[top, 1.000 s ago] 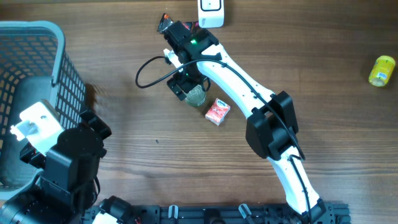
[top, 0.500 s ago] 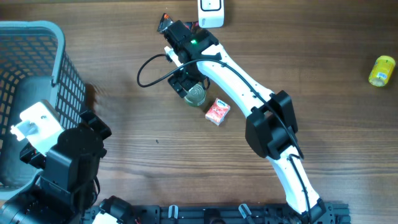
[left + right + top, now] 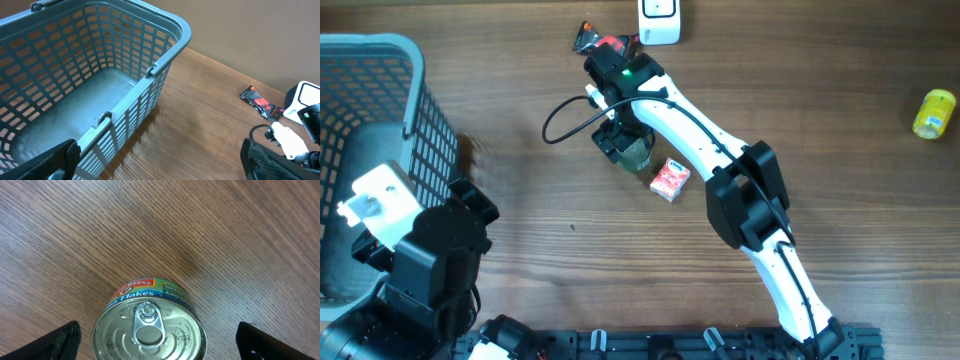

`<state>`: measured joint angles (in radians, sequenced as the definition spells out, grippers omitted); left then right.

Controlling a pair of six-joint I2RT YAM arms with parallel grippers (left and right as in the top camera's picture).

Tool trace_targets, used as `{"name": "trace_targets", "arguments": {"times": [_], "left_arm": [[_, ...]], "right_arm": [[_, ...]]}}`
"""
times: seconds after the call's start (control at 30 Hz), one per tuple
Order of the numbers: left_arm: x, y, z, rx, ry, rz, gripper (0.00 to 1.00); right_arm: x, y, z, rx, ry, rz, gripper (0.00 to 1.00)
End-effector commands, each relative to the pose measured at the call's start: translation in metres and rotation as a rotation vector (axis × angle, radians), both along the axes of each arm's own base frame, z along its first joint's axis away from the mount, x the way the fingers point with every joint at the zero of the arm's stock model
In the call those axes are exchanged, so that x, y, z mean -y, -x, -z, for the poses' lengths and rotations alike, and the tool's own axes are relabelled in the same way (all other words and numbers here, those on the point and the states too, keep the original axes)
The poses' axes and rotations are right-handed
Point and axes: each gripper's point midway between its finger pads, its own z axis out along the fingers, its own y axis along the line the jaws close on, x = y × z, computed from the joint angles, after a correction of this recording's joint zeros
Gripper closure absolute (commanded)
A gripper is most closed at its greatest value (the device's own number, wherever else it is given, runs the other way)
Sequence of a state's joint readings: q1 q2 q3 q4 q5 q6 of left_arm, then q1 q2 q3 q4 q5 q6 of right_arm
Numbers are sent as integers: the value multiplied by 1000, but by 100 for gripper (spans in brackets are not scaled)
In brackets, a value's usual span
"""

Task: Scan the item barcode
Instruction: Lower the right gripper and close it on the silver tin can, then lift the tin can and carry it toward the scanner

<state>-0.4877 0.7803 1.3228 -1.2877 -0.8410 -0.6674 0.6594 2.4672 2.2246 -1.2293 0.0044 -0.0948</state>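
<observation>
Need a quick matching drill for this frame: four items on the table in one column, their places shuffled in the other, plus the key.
Things:
1. can
2. basket
3. red box
4. yellow bottle

Places, as seen from overhead:
A. far right, alone
B. far left
C. under the open right claw
D. just right of the can

Pairs: 1-C, 2-B, 3-D, 4-A
</observation>
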Motion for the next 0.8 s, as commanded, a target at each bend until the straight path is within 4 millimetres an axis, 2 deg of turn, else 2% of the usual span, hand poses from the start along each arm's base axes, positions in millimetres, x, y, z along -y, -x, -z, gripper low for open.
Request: {"name": "trace_targets", "arguments": {"times": [0.0,0.23,0.3,0.37,0.77], "left_arm": [[-5,1,-1,-2,-24,-19,0],[-5,1,-1,-2,-25,-20,0],[-5,1,-1,-2,-25,-20,0],[-5,1,-1,-2,-25,-20,0],[-5,1,-1,-2,-25,-20,0]], "right_arm": [[10,9,30,-73,50,-2,0],[13,13,32,-91,63,9,2],[15,14,33,-99,68,38,13],[16,15,33,-103,70,55,16],[9,25,32,-158,30,120,22]]}}
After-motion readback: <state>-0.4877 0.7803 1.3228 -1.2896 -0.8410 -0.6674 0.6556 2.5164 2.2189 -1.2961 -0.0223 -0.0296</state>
